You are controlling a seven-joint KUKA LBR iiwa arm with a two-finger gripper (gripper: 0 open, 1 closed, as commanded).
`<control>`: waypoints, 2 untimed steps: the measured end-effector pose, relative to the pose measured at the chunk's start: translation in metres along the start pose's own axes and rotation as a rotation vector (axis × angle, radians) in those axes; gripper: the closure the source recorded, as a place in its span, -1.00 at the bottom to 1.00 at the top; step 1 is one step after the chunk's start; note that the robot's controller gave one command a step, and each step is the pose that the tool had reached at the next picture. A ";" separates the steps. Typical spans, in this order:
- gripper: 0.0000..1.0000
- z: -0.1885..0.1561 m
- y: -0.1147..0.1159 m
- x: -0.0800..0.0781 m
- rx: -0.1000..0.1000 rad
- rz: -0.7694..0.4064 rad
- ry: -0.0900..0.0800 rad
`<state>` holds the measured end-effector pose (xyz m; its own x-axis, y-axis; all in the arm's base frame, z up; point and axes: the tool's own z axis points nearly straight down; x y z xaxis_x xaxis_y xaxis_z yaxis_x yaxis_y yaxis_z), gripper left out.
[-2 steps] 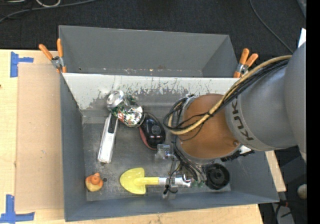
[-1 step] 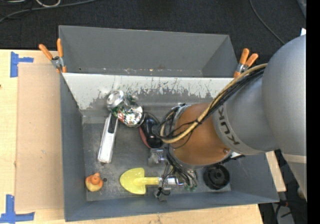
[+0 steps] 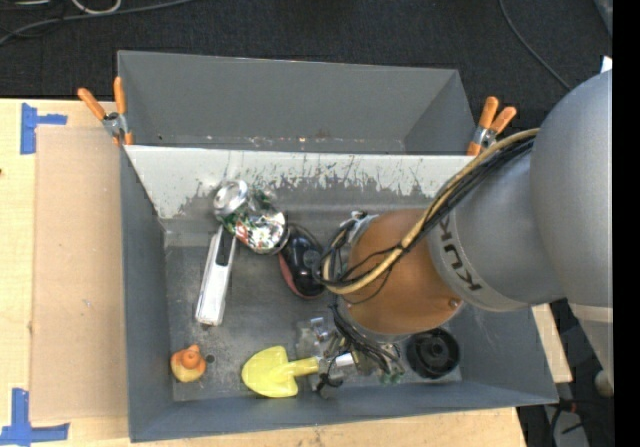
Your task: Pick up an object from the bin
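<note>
Grey bin (image 3: pixel 300 110) with yellow scoop (image 3: pixel 268 373), white handle (image 3: pixel 213 287), black ring (image 3: pixel 436 353)

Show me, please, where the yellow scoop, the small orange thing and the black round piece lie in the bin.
yellow scoop (image 3: pixel 268 373), camera view, middle of its blade
small orange thing (image 3: pixel 186 364), camera view, middle of its body
black round piece (image 3: pixel 435 353), camera view, its top face
</note>
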<state>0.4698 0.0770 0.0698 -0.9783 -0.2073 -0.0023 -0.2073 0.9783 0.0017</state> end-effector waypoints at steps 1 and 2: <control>1.00 0.000 0.000 0.000 0.000 0.001 0.000; 1.00 -0.009 0.000 0.000 0.000 0.002 0.002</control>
<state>0.4693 0.0772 0.0783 -0.9788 -0.2050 -0.0006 -0.2050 0.9788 0.0021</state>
